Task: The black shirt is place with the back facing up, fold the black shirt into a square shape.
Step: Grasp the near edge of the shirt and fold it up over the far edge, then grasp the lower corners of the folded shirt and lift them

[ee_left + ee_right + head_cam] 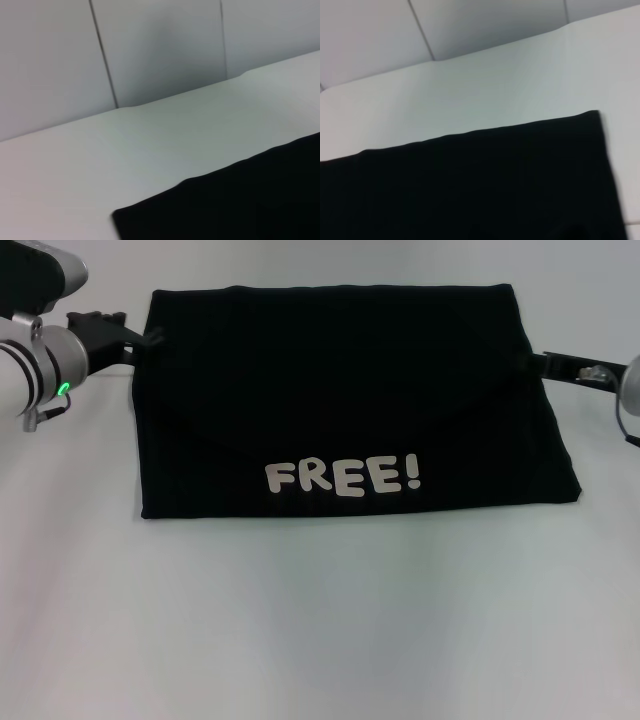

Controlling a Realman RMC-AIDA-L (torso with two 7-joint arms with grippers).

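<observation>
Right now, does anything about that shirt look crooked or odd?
Slightly. The black shirt is folded into a wide rectangle, not a square, and its near edge flares wider toward the right. White "FREE!" lettering faces up. The left end effector and right end effector sit at its far corners.

A plain white surface is carrying the work, stretching out bare in front and to both sides. The black shirt is lying flat directly on it toward the far side, folded into a wide rectangle, its near panel showing the pale word "FREE!". Nothing else is resting on it.
</observation>
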